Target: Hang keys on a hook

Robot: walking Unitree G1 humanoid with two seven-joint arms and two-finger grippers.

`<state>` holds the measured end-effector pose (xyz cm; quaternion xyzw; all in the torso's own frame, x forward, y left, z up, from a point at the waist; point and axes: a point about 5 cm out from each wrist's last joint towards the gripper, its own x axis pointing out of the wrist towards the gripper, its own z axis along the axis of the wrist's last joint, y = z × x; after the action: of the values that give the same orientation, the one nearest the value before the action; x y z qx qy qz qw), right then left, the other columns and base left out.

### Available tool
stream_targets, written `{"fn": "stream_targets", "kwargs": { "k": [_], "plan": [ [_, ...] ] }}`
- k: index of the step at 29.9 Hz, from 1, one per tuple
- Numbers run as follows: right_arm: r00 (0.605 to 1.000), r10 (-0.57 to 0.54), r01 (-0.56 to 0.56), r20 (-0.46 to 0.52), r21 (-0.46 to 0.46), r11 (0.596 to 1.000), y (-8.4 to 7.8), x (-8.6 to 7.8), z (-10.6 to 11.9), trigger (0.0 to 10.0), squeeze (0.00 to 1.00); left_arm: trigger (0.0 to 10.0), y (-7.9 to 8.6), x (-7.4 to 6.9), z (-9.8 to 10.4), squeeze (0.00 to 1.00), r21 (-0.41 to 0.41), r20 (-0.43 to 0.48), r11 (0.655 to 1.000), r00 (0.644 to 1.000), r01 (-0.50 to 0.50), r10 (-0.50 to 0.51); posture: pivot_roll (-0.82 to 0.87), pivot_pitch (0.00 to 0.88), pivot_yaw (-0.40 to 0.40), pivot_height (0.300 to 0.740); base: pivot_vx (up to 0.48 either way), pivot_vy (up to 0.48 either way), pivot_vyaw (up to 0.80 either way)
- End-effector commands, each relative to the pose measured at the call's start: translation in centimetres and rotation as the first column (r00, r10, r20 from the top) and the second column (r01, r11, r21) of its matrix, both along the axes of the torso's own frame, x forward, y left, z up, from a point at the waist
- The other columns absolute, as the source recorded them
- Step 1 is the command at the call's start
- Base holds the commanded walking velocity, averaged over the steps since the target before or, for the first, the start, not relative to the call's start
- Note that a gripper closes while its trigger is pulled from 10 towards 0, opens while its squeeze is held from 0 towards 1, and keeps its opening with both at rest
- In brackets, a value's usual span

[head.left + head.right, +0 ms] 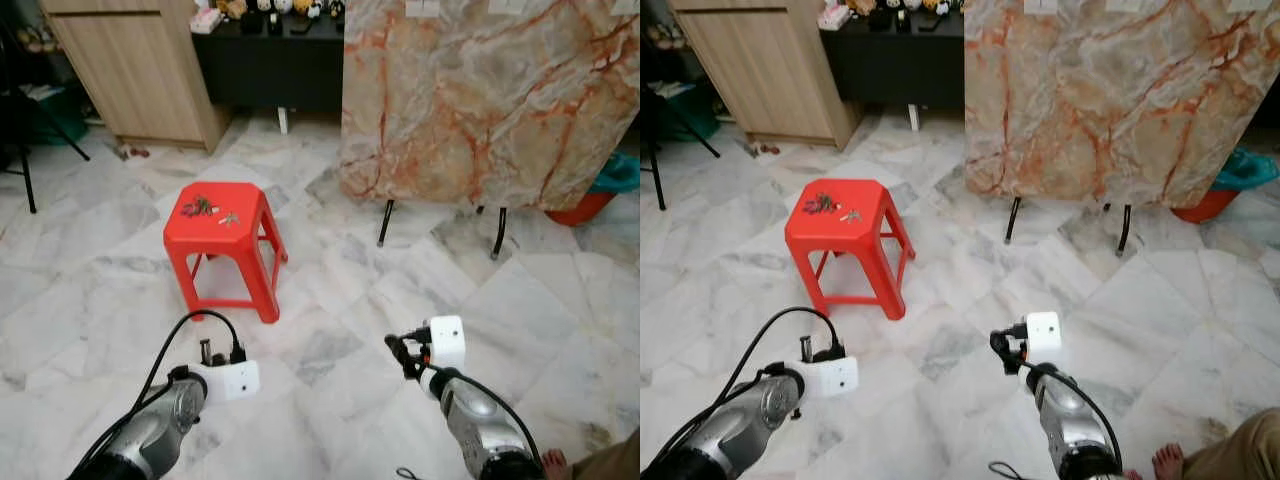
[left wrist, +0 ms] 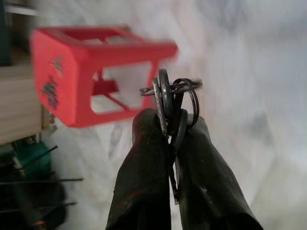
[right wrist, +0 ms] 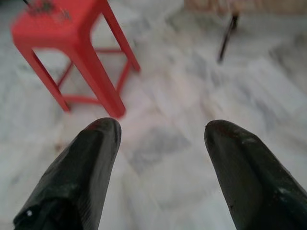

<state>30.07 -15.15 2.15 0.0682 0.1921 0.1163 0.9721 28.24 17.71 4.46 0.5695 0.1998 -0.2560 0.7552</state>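
home: marble floor (image 1: pixel 330 300), wooden cabinet (image 1: pixel 140 70), stool (image 1: pixel 222 245).

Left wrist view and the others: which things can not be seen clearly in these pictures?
- Key rings in the shut left claw: the fingers cover their lower part, so any keys on them are hidden.
- Small items on the red stool: too small in the eye views, blurred in the wrist views.
- Marble board: cut off by the top edge; no hook can be made out.
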Motion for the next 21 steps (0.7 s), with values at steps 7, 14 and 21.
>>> {"fn": "stream_targets", "kwargs": {
  "k": [7,14,21],
  "plan": [
    [0.984,0.041,-0.066,0.17,0.143,0.988,1.4,2.0,5.7,10.0,0.0,10.0,-2.7,1.4,3.7,0.0,-0.401,0.094,0.914,0.991,-0.053,0.099,0.1,0.115,0.002,0.74,0.0,0.0,0.0],
    [0.949,0.181,-0.241,0.26,0.224,0.944,4.0,1.5,9.5,10.0,0.0,10.0,-4.3,1.8,6.3,0.0,-0.534,0.141,0.846,0.986,0.003,0.085,0.1,0.114,-0.005,0.74,0.0,0.0,0.0],
    [0.908,0.307,-0.388,0.286,0.298,0.872,5.9,-0.1,11.3,10.0,0.0,10.0,-5.1,2.3,9.3,0.0,-0.642,0.224,0.764,0.97,0.07,0.099,0.1,0.112,-0.009,0.74,0.0,0.0,0.0]
  ]
}}
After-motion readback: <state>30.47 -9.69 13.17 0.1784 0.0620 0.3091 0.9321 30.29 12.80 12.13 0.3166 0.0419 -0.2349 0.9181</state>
